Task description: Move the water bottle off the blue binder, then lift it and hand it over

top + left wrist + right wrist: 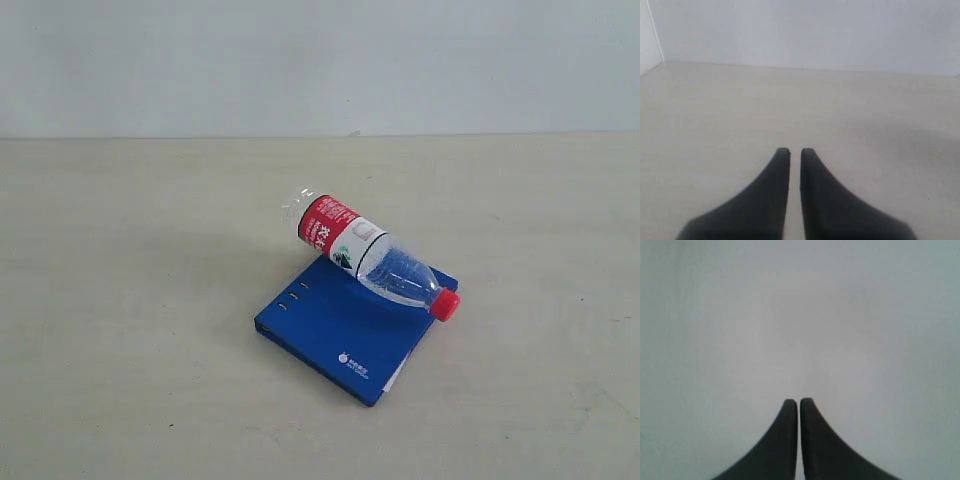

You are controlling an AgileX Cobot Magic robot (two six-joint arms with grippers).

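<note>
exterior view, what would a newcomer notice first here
The eye goes first to the water bottle, lying on its side across the far part of the blue binder, red cap pointing right and its base jutting past the binder's edge. The binder lies flat near the middle of the pale table. In the wrist views the left gripper and right gripper are shut and hold nothing.

There is one bottle [368, 262] and one binder [338, 335], on one table [120, 300]. Two grippers show: the left gripper [795, 150] and the right gripper [798, 401]
</note>
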